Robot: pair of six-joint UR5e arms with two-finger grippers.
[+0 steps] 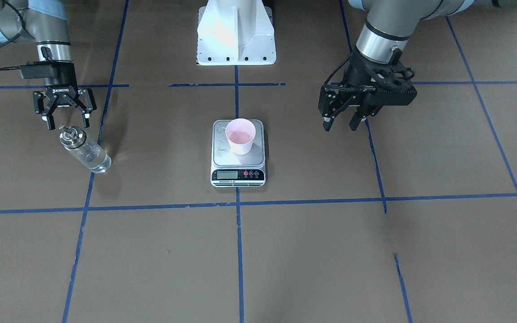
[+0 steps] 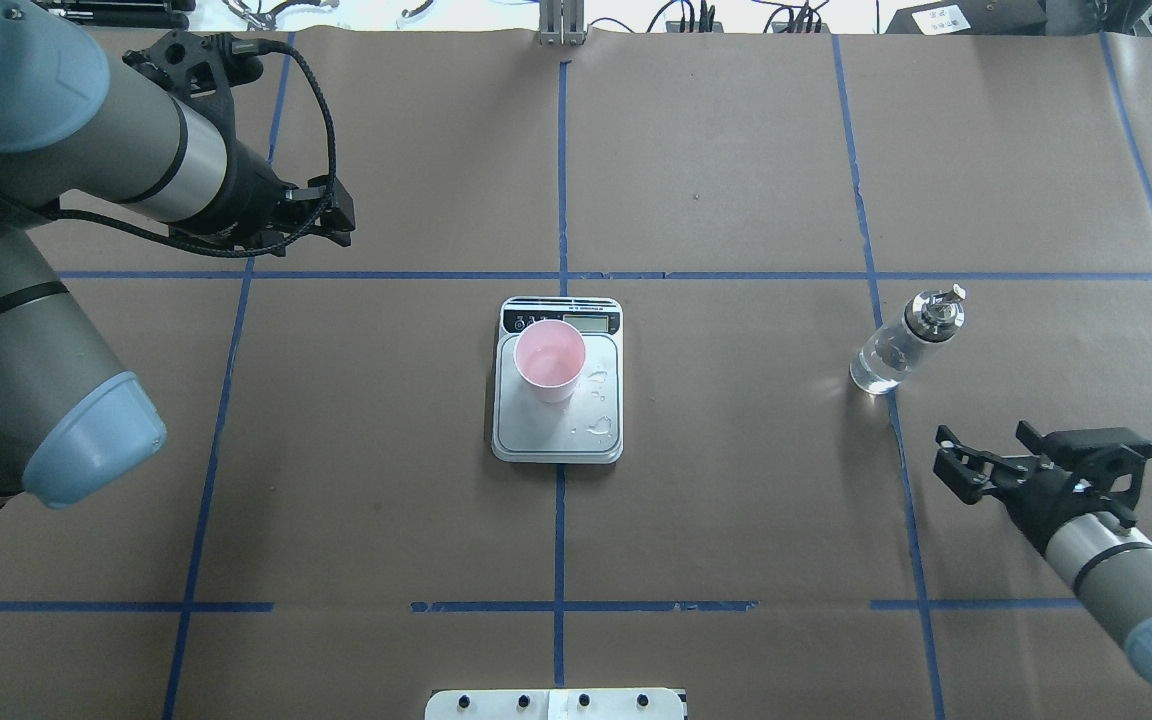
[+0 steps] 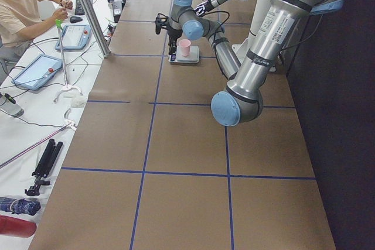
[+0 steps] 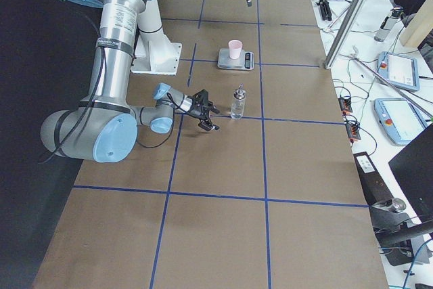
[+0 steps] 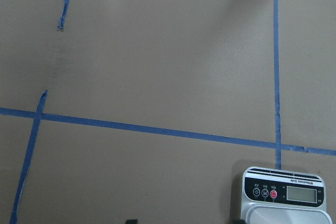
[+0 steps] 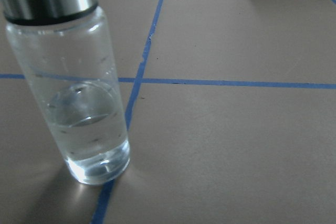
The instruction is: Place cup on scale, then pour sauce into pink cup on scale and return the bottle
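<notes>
Cup (image 2: 549,360) on scale (image 2: 558,440); bottle (image 2: 896,350), seemingly returned, stands at 3 o'clock beside the spread right end effector (image 1: 68,122); left end effector (image 1: 340,126) also spread.

A robotics lab — brown surface (image 1: 312,251) gridded with blue tape (image 1: 239,251), teach pendants (image 3: 36,69) and cables (image 4: 351,72) on the side bench (image 3: 23,118).

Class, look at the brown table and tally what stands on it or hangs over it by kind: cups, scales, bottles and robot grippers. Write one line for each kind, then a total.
cup: 1
scale: 1
bottle: 1
grippers: 2, the left gripper and the right gripper, both with jaws apart
Total: 5
</notes>
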